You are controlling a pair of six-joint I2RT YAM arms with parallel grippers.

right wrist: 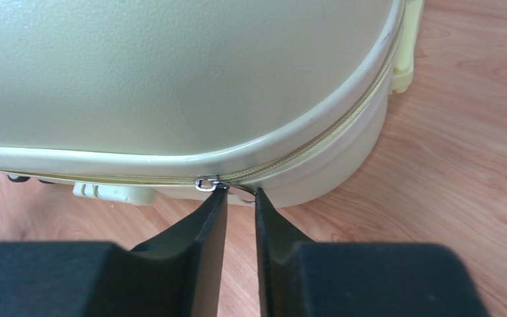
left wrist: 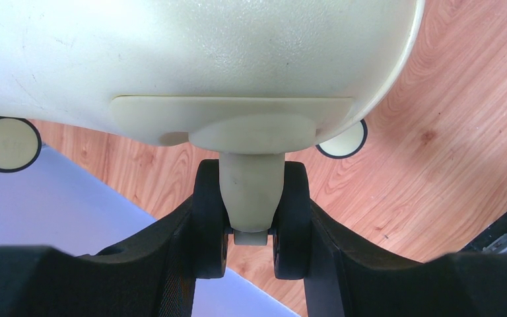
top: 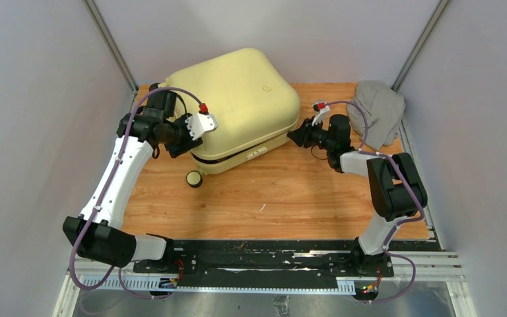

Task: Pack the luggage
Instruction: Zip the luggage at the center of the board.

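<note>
The pale yellow luggage (top: 237,99) lies closed on the wooden table at the back left, its lid slightly raised along the front seam. My left gripper (top: 190,137) is at its left end. In the left wrist view it (left wrist: 252,224) is shut on a cream grip on the end of the case. My right gripper (top: 295,137) points at the luggage's right corner. In the right wrist view its jaws (right wrist: 239,191) stand a narrow gap apart, tips at the metal zipper pull (right wrist: 206,183) on the zipper seam (right wrist: 317,148).
A grey cloth garment (top: 379,112) is heaped at the back right corner of the table. A luggage wheel (top: 193,179) rests on the wood in front of the case. Grey walls close in on both sides.
</note>
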